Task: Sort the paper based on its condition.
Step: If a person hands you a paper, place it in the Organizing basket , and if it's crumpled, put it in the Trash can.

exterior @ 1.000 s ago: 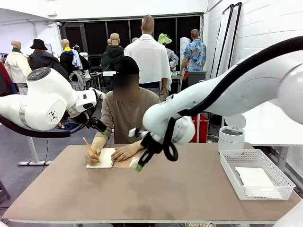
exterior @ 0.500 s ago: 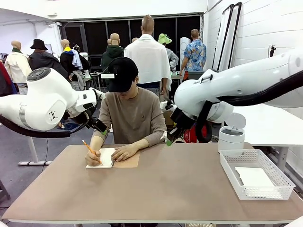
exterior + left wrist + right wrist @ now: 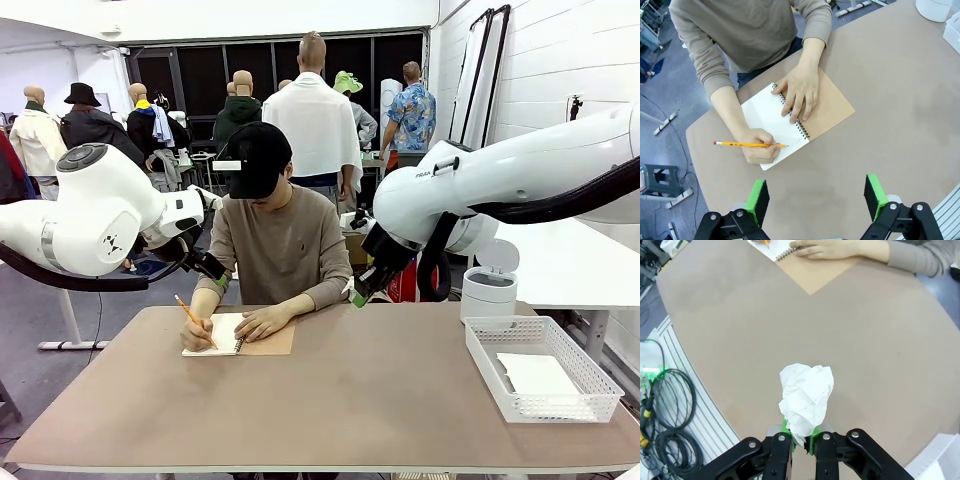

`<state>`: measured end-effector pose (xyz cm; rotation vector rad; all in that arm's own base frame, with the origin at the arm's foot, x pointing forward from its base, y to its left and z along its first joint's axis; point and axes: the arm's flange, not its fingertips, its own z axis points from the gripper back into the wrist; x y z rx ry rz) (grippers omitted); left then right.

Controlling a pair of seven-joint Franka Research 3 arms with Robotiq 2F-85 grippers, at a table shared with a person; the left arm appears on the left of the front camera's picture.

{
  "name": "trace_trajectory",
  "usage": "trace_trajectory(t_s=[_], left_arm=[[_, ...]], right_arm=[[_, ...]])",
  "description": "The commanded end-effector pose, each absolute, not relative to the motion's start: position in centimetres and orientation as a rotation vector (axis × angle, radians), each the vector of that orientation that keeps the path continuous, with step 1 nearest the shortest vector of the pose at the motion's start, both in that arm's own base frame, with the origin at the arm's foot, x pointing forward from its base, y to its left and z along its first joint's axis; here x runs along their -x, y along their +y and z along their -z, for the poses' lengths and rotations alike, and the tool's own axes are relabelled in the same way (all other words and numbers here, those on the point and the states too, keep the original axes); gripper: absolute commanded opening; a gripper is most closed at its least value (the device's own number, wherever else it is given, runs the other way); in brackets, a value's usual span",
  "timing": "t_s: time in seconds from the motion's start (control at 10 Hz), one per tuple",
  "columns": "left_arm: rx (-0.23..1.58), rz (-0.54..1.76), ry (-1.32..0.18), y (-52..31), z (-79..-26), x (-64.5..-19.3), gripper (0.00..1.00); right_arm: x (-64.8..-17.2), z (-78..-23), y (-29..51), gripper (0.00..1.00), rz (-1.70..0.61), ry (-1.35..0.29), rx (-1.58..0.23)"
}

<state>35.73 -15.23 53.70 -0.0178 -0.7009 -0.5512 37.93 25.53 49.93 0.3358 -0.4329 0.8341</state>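
Setting: a workshop hall, with a brown counter shared by two arms and a person seated at its far side.
Crumpled paper: one balled white sheet, pinched at its lower edge. It is carried in the air, clear of the counter, over bare surface.
Right robot hand: jaws drawn narrow and clamped on the crumpled paper. It is raised above the far middle of the counter.
Flat paper: smooth white sheets lie in a white mesh basket at the robot's right end of the counter.
Bin: a white lidded bin, lid up, stands just beyond the basket.
Left robot hand: jaws wide, holding nothing, hovering high over the counter on the robot's left side.
Person: the writing hand works a pencil on a spiral notebook. The other hand rests flat across the binding.
Step in hand: judged as carrying the spoiled sheet to its place, with the drop not yet made.
Next move: likely a swing to the robot's right, then opening over the bin and not over the basket of smooth sheets. The height must clear the basket rim.
View differences: the right wrist view shows the crumpled paper and the grip plainly, whereas in the front view that grip is too small to read. The front view gives the basket and bin together. The left wrist view gives the notebook page and pencil from above.
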Motion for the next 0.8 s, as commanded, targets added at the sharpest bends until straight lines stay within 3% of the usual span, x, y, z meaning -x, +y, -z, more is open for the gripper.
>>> trace_trajectory(t_s=[0.0, 0.2, 0.7], left_arm=[[0.017, 0.554, -0.700, -15.2, -53.7, -35.7, 1.00], [0.017, 0.554, -0.700, -15.2, -53.7, -35.7, 1.00], [0.017, 0.554, -0.700, -15.2, -53.7, -35.7, 1.00]], right_arm=[[-37.9, -49.9, 25.6, 0.00, -0.832, -0.432, -0.331], [-43.1, -52.6, 22.9, 0.00, -0.539, -0.545, -0.279], [-51.3, -58.5, 14.2, 0.00, -0.067, -0.664, -0.074]])
